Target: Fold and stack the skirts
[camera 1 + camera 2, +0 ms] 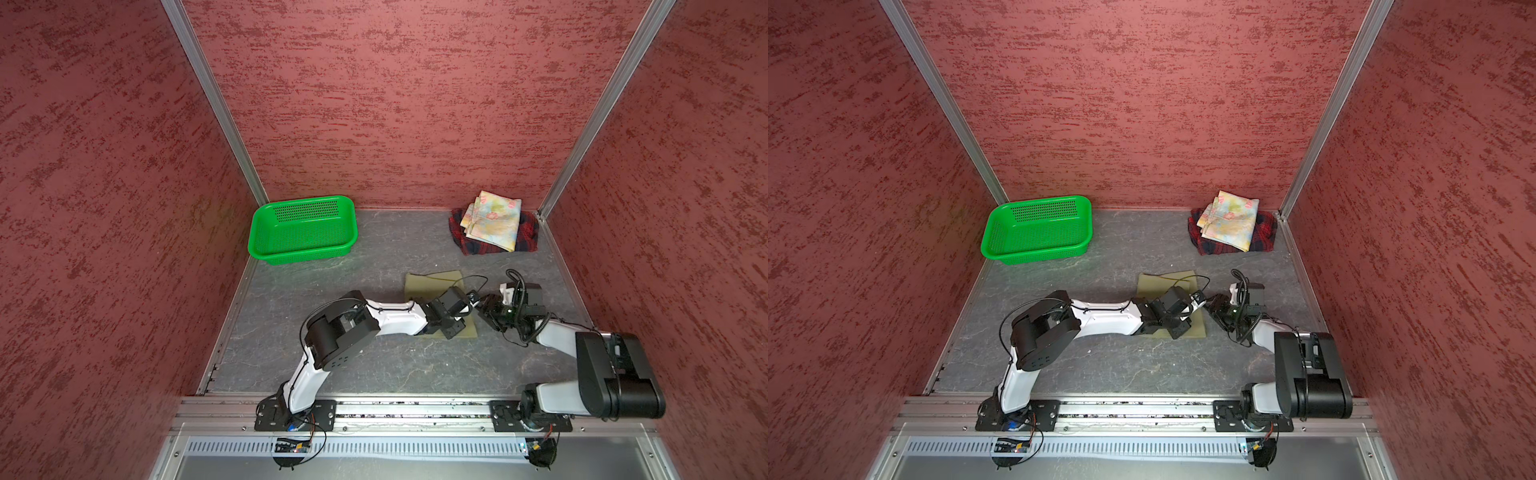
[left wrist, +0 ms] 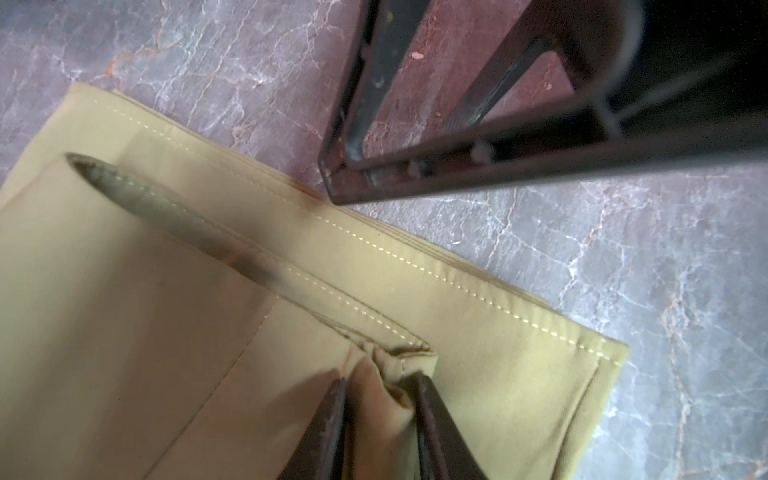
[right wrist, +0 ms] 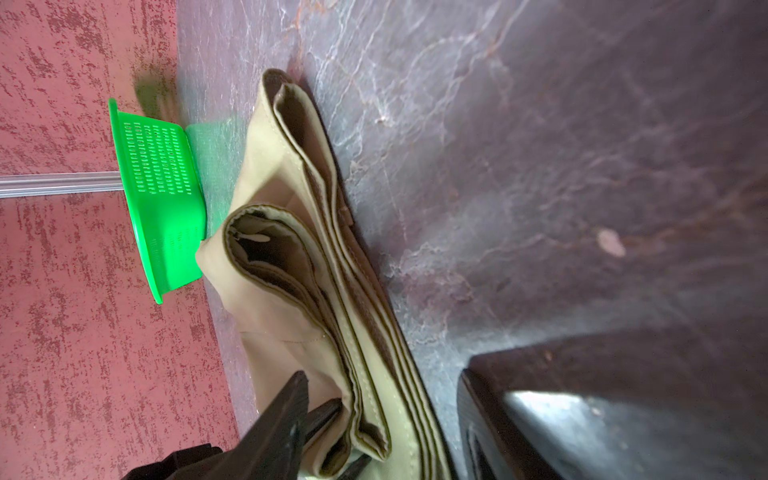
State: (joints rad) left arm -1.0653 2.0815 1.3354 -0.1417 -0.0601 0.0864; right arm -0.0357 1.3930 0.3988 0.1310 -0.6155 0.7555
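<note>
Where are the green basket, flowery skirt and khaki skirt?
green basket [image 1: 307, 254]: in a top view, front wall.
flowery skirt [image 1: 494, 222]: in a top view, middle.
khaki skirt [image 2: 124, 332]: left wrist view, flat panel.

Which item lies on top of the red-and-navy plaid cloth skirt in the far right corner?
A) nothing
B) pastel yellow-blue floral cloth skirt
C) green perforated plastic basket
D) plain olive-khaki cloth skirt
B: in both top views the folded pastel yellow-blue floral cloth skirt rests on the red-and-navy plaid cloth skirt; the plain olive-khaki cloth skirt lies apart from that pile.
</note>
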